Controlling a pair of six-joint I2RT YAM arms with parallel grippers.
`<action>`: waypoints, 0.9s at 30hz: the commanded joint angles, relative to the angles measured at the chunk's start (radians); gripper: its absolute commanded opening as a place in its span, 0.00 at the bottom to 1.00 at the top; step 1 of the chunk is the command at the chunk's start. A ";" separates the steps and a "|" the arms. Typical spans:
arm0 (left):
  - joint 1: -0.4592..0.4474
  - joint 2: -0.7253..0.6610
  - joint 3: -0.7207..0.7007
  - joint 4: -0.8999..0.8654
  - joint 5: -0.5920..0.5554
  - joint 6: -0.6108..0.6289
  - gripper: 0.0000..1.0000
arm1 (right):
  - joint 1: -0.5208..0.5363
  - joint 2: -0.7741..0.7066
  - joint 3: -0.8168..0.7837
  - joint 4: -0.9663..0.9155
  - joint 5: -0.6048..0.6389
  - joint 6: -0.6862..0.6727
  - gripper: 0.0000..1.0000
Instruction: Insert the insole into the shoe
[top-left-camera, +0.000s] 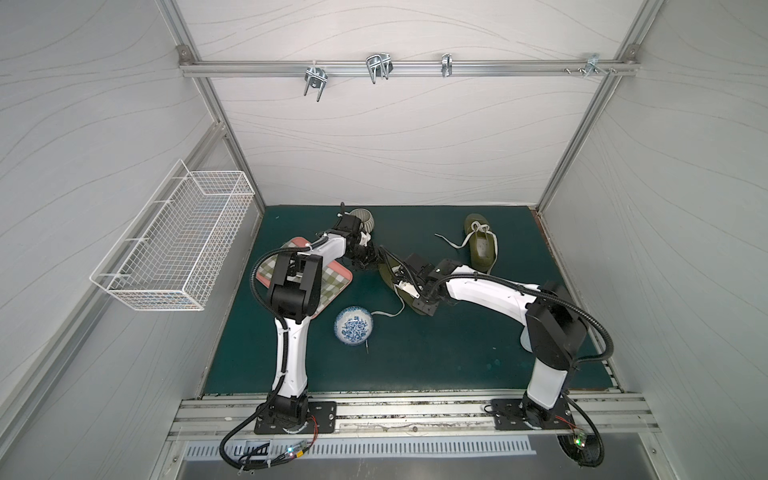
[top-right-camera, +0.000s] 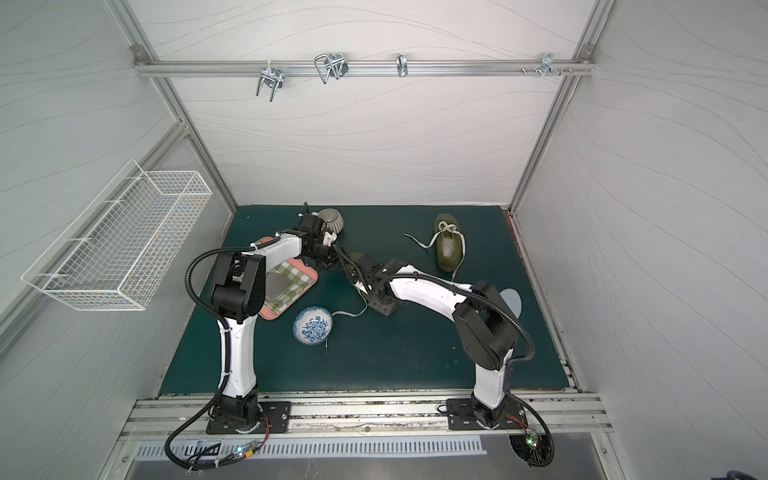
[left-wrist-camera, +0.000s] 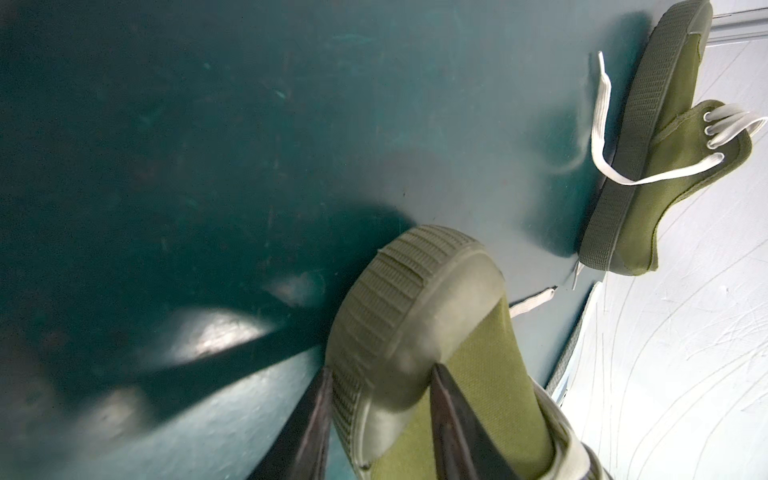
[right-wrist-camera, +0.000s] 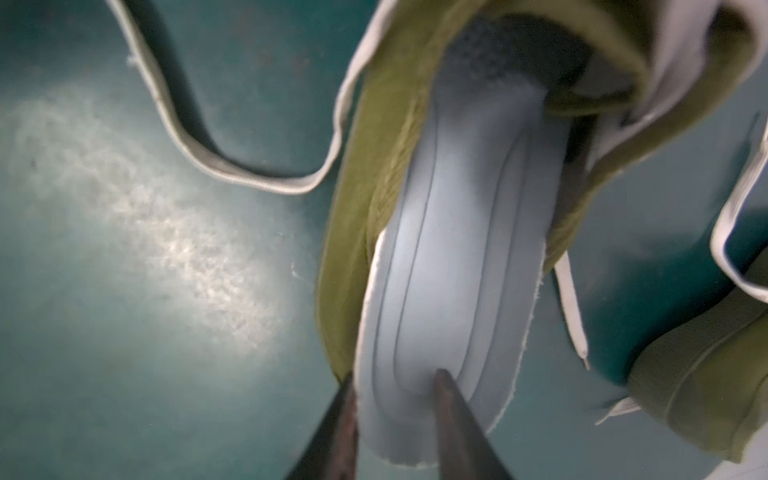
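Insole (right-wrist-camera: 457, 249), pale blue, partway inside shoe (right-wrist-camera: 365, 174)

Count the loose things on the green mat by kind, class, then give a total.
Shoes: 2
Insoles: 2 (one inside a shoe, one partly hidden)
Bowl: 1
Ribbed cup: 1
Checked tray: 1
Total: 7

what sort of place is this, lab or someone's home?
Most likely a purpose-built robot test cell, not a home: an aluminium frame with plain panel walls, a left arm and right arm bolted to a front rail, plus a wall-mounted wire basket and hooks.
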 joint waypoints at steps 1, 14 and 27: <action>-0.007 -0.003 -0.002 -0.020 0.004 -0.002 0.39 | 0.010 0.008 -0.005 0.051 0.035 -0.027 0.16; -0.007 0.000 -0.002 -0.020 0.008 -0.002 0.37 | -0.098 0.014 0.103 -0.012 -0.325 -0.010 0.00; -0.007 -0.001 -0.003 -0.020 0.009 -0.003 0.37 | -0.162 0.147 0.152 -0.021 -0.464 -0.006 0.00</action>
